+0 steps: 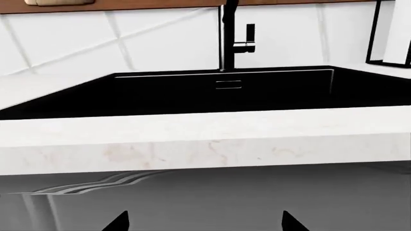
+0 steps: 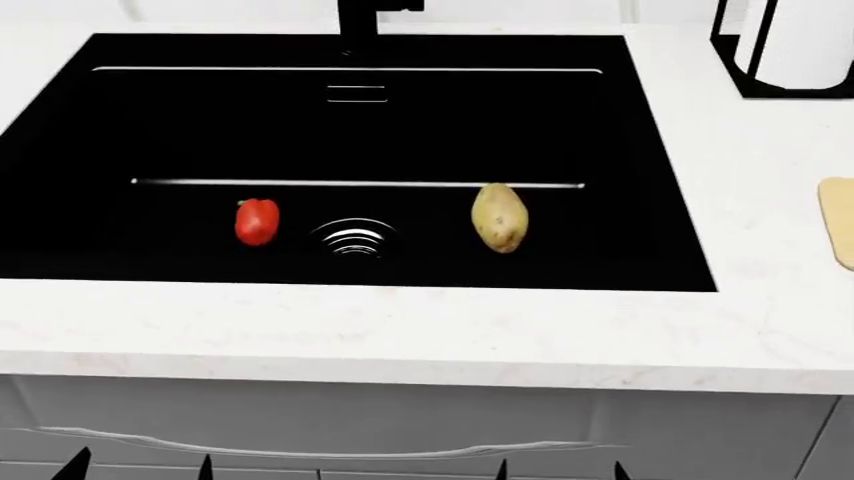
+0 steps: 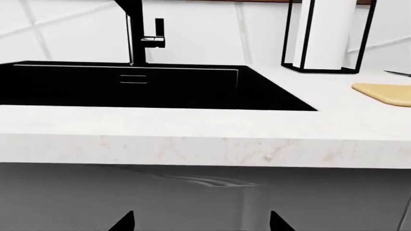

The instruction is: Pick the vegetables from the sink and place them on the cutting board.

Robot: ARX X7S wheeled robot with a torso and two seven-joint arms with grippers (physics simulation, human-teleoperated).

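In the head view the black sink [image 2: 601, 140] holds both vegetables on its floor. The red bell pepper [image 2: 258, 221] lies left of the round drain [image 2: 355, 238] and the tan potato [image 2: 499, 216] lies right of it. A corner of the pale cutting board [image 2: 838, 222] shows on the counter at the far right, and the right wrist view also shows the cutting board [image 3: 385, 92]. My left gripper [image 1: 205, 224] and right gripper [image 3: 201, 222] are both open and empty. Both hang low in front of the grey cabinet, below the counter edge. The vegetables are hidden in both wrist views.
A black faucet [image 2: 367, 15] rises behind the basin. A paper towel roll in a black wire holder [image 2: 787, 45] stands at the back right. The white marble counter front edge [image 2: 400, 340] lies between my grippers and the sink, with a grey drawer front [image 2: 334, 420] beneath it.
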